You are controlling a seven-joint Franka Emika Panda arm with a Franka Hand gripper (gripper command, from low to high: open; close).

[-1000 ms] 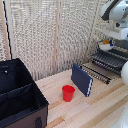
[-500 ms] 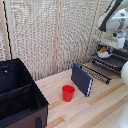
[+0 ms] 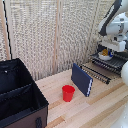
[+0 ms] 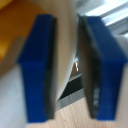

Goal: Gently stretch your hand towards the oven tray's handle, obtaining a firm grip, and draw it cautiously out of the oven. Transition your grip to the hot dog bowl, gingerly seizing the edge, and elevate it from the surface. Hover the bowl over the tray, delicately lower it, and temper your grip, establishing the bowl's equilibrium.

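Jaws clenched on the pale rim of the hot dog bowl (image 4: pixel 66 60): in the wrist view the two blue pads (image 4: pixel 36 70) stand on either side of the cream-coloured wall, with yellow-orange food a blur to one side. The gripper (image 3: pixel 106 48) hangs at the exterior view's right, beneath the white arm (image 3: pixel 116 24), and the hot dog bowl sits over the oven tray (image 3: pixel 102 70), a flat rack of thin dark bars drawn out in front of the oven (image 3: pixel 120 59); whether the bowl rests on the bars or is held just above them cannot be told. Only a dark part of the oven shows, cut off by the frame's edge and partly hidden by the arm. No brand, label or writing can be read anywhere; both views are soft. On the wooden desk (image 3: pixel 100 107) an upright dark blue book (image 3: pixel 81 79) stands just beside the tray's near end, a red cup (image 3: pixel 68 93) stands near the book, and a black fabric bin (image 3: pixel 20 95) sits well apart at the exterior view's left, cut off at the edge.
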